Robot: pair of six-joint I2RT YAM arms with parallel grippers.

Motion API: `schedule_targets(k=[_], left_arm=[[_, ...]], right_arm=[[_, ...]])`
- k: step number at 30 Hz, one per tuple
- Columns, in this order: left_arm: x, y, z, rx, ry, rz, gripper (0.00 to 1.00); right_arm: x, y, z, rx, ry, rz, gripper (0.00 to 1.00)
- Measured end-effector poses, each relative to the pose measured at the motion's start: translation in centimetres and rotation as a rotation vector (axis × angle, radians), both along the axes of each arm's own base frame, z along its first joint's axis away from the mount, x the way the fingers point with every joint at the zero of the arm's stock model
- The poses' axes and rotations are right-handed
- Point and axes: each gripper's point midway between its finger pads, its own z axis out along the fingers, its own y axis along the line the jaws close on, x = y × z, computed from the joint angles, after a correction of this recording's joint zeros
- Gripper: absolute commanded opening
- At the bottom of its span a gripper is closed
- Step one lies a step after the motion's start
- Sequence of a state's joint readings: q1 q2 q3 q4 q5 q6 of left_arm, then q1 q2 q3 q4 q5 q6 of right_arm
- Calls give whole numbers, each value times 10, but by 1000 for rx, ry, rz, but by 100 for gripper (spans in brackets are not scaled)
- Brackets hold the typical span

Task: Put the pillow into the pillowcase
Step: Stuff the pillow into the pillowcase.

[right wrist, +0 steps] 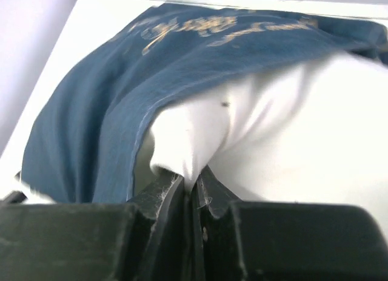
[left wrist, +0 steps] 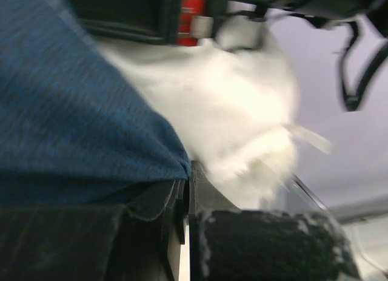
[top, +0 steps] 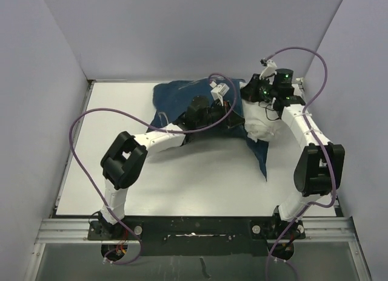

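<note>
The pillow (right wrist: 291,147) lies toward the far right of the tabletop (top: 200,178). The pillowcase (right wrist: 103,93) is draped over the pillow's left part, its hem crossing the pillow's top so that the right part bulges out bare; I judge the pillow only partly in. The right tool (right wrist: 194,182) is closed tight on a small fold of the pillow's white cover, just below that hem. The left tool (left wrist: 188,175) is closed on the blue edge of the pillowcase, right beside the pillow's left flank, with no gap showing between its fingers. The weak point, to my eye, is both grips. Each holds only a thin pinch of cloth, so a hard pull could strip the hem out of the left tool or let the pillow's fold slide from the right one. If the hem is dragged against the pillow's fattest part while the stuffing is bunched, the opening may jam there, and the whole pillow could slide along the tabletop instead of going in. The two tools also sit close together at the pillow, so a crossing move risks a knock between them.
</note>
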State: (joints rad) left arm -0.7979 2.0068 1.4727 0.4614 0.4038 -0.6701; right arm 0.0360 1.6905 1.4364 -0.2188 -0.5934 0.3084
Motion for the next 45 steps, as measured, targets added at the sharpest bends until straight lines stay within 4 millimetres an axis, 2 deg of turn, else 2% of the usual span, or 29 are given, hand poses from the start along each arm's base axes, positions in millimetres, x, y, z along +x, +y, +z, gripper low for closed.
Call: schedule_targets(k=[2,3,6,8,9,11,12,14,16,18,21,23,25,28,30,33,36,38,39,40,42,43,45], left_arm=[[-13,-1,0,-36,42,-65,0],[-21,-1,-4,-44,63,-94,0],[-46,6,-40,-28,177,-151,0],[-58,15,-65,3,268,-163,0],[-61,20,-75,13,304,-162,0],[-61,30,-88,28,357,-149,0],[-60,36,-92,33,372,-138,3],[-55,53,-94,46,391,-109,15],[-51,72,-88,57,382,-80,30],[-46,92,-75,64,352,-52,40],[-39,123,-46,64,285,-13,50],[-34,141,-27,59,239,0,53],[-31,160,-9,53,200,7,58],[-28,185,7,68,176,18,69],[-22,194,15,98,173,40,74],[-5,200,43,165,154,120,76],[27,195,93,210,77,223,77],[58,185,128,238,2,312,77],[69,180,137,254,-21,343,77],[80,172,141,284,-34,374,77],[103,153,142,342,-53,422,76],[114,142,134,380,-55,443,76],[131,127,102,468,-40,471,74]], right_arm=[[-1,15,-7,50,18,-13,0],[-3,19,-19,68,42,-21,0],[-20,27,-74,92,158,-39,0],[-40,38,-107,102,233,-22,0],[-54,49,-121,105,261,11,5],[-70,70,-127,101,253,98,23],[-74,76,-124,96,232,139,34],[-78,82,-107,85,157,244,62],[-78,79,-84,72,78,341,82],[-74,64,-52,43,-24,439,90],[-60,26,1,-35,-199,504,95],[-57,-2,34,-84,-305,508,95],[-59,-29,54,-114,-358,469,95],[-55,-57,57,-122,-321,363,95],[-45,-67,41,-112,-238,290,96],[-26,-72,0,-64,-80,212,98],[-9,-72,-52,-6,93,141,98],[-3,-68,-82,24,187,113,96],[-2,-64,-93,34,221,108,93],[-1,-60,-100,37,242,108,87],[-1,-49,-102,35,253,118,69],[-1,-42,-99,31,242,129,60],[-1,-29,-93,21,206,146,42]])
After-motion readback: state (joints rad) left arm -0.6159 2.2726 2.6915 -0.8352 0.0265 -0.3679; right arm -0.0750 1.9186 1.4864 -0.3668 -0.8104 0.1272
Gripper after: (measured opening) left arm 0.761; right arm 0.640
